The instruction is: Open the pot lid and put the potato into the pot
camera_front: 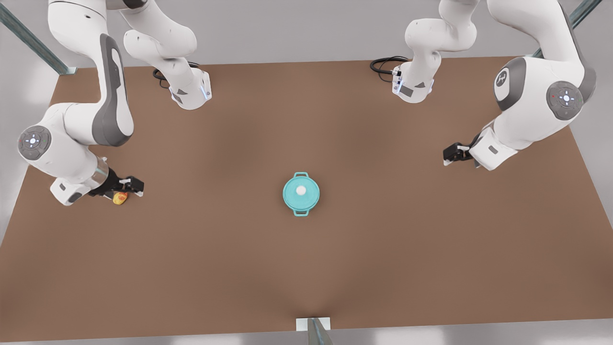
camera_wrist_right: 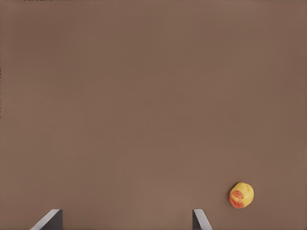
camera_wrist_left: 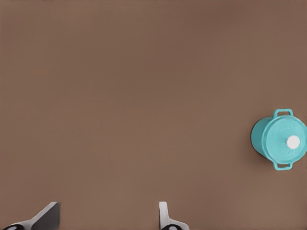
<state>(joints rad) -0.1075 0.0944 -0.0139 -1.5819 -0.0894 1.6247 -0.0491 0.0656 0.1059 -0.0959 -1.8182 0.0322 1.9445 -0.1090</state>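
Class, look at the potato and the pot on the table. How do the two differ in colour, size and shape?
The potato is yellow with orange-red patches; the pot is teal. The potato is far smaller than the pot. The potato is an irregular lump; the pot is round with two loop handles. Both rest on the brown table.

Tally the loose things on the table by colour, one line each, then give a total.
Teal: 2, the pot and the pot lid closed on it.
Yellow with orange-red: 1, the potato, lying by the right gripper.
Total: 3.
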